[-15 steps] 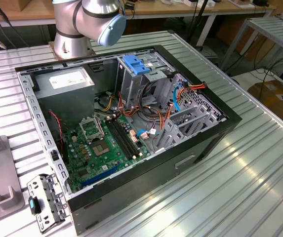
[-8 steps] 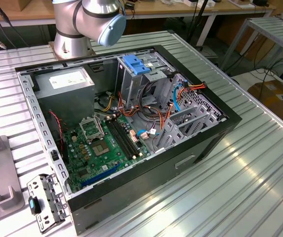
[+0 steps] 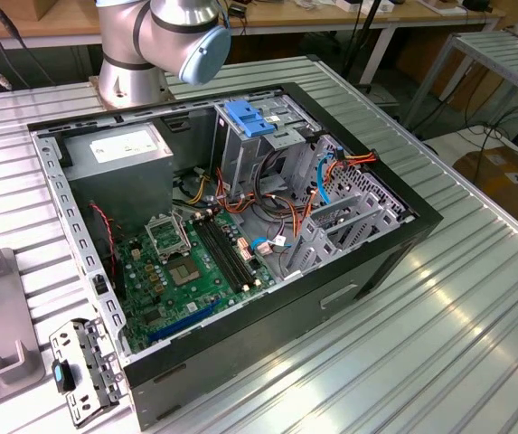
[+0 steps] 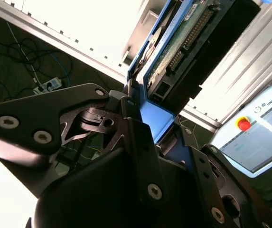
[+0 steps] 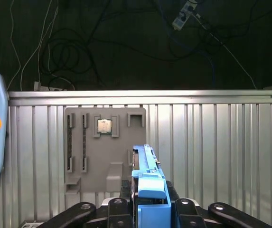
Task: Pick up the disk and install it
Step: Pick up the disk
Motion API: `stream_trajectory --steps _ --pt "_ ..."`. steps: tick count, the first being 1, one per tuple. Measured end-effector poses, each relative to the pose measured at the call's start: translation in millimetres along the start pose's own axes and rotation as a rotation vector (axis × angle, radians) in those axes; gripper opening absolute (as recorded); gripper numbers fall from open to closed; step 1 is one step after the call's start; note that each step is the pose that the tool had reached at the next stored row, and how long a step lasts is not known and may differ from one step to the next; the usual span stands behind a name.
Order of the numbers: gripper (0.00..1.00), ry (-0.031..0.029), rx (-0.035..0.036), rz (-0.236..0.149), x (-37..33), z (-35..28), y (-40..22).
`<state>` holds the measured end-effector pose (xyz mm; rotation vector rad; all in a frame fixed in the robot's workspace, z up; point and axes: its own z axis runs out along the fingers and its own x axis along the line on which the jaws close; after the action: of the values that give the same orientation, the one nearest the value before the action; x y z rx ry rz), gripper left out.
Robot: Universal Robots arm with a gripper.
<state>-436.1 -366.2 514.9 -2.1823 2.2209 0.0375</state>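
My gripper (image 5: 147, 211) is shut on the disk (image 5: 146, 178). The disk stands on edge between the black fingers (image 5: 117, 209), its bright blue carrier facing the first wrist view. In the second wrist view the disk (image 4: 181, 45) shows a green circuit board and a dark body, and its blue rail runs down into the gripper (image 4: 147, 126). It hangs in the air above a ribbed metal table (image 5: 211, 156). In the exterior view the open computer case (image 3: 240, 226) lies on the table, with a metal drive cage (image 3: 259, 149) inside it.
A grey fixture plate (image 5: 105, 147) carrying a square chip (image 5: 103, 126) lies on the table below the gripper. A teach pendant (image 4: 261, 137) with a red button is nearby. The cage is topped by a wide blue latch (image 3: 248, 117). A loose metal bracket (image 3: 82, 371) lies beside the case.
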Motion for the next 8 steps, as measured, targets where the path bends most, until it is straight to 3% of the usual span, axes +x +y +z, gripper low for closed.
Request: stream_trajectory --steps 8 --pt "0.37 0.0000 0.0000 0.000 0.0 0.0 -1.5"
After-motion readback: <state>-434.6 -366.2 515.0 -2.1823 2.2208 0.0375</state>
